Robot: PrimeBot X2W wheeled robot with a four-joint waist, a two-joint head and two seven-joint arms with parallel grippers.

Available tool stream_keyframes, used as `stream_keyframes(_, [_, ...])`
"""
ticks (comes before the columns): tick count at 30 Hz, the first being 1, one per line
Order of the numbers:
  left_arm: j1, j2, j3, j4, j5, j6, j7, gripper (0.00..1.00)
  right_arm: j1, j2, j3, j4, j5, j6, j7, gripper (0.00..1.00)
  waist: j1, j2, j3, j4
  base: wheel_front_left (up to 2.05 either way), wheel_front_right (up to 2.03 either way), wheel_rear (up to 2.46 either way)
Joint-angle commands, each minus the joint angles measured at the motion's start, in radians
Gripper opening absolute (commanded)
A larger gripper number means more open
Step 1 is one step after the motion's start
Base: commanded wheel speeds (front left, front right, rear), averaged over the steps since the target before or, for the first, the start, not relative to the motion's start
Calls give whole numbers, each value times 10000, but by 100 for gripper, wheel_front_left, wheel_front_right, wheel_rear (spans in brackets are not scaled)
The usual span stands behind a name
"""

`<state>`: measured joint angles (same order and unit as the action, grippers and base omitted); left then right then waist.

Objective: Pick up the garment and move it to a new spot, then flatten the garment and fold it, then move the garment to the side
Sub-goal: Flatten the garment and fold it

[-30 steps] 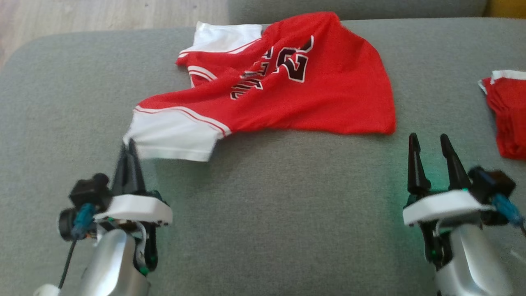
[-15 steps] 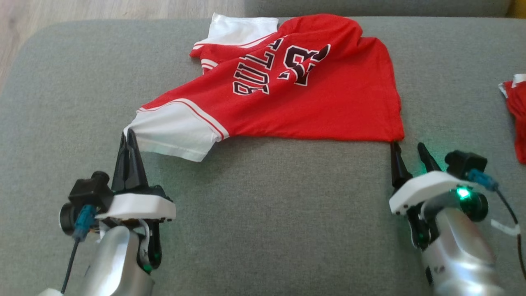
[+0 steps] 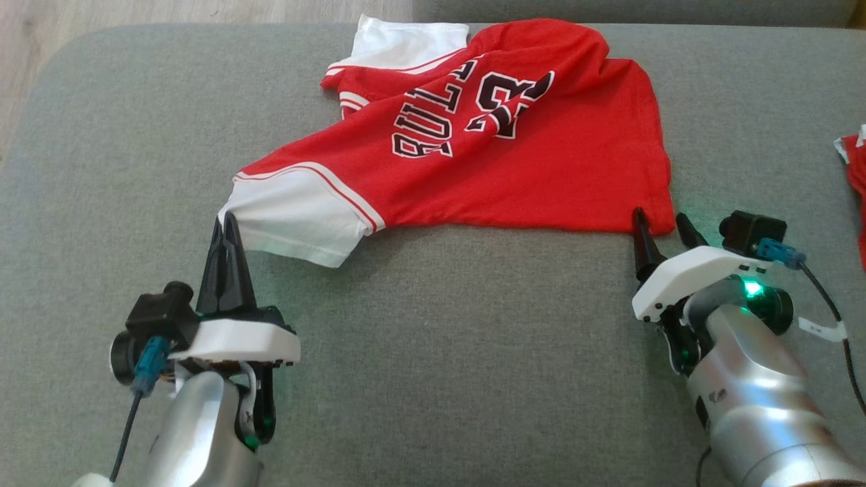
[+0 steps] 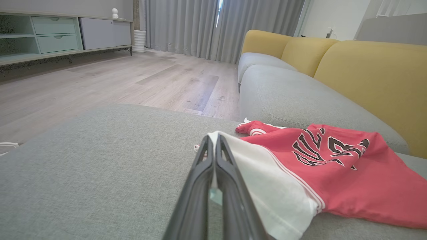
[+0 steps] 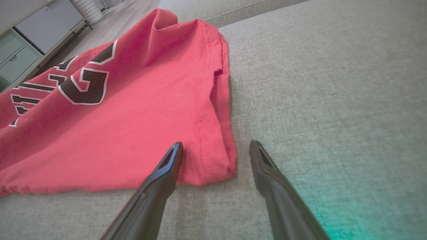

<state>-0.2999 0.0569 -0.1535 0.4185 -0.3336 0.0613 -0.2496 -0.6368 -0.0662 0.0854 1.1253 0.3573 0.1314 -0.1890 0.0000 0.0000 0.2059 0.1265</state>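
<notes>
Risk: partial grasp at right.
Left gripper (image 3: 226, 220) clamps sleeve (image 3: 298, 223); right gripper (image 3: 657, 216) gapes astride jersey (image 3: 514, 176) near-right corner; shallow closure could catch one layer only.

Garment (image 3: 514, 169) on cushion (image 3: 433, 352); left pincer (image 3: 226, 218) at its sleeve, right pincer (image 3: 657, 216) astride its corner

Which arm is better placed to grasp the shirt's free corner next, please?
Right: the right tool, open, straddles the shirt's near corner, while the left tool is shut on the sleeve.
</notes>
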Motion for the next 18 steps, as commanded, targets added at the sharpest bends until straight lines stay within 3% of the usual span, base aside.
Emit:
stream_keyframes(1, [-291, 122, 304, -264, 8, -9, -114, 0, -35, 160, 393, 125, 123, -7, 127, 100, 0, 0, -15, -13, 0, 0, 0])
stream_keyframes(3, [-304, 115, 306, -272, 11, -3, -116, 0, -148, 160, 623, 339, 227, -7, 83, 99, 0, 0, -24, -38, 0, 0, 0])
stream_keyframes(5, [-314, 110, 313, -282, 14, 5, -118, 0, -240, 160, 850, 499, 372, -7, 53, 10, 0, 0, -24, -70, 0, 0, 0])
stream_keyframes(6, [-317, 109, 319, -284, 15, 9, -118, 0, -278, 160, 994, 533, 461, -7, 44, 0, 0, 0, -25, -87, 0, 0, 0])
stream_keyframes(13, [-227, 163, 433, -291, 26, -12, -120, 0, -403, 160, 1849, 150, 917, -7, -438, 0, 0, 0, -238, -323, 0, 0, 0])
stream_keyframes(18, [-168, 175, 595, -468, -86, -91, -121, 0, -488, 160, 1777, -420, 850, -7, -682, 0, 0, 0, -607, -572, 0, 0, 0])
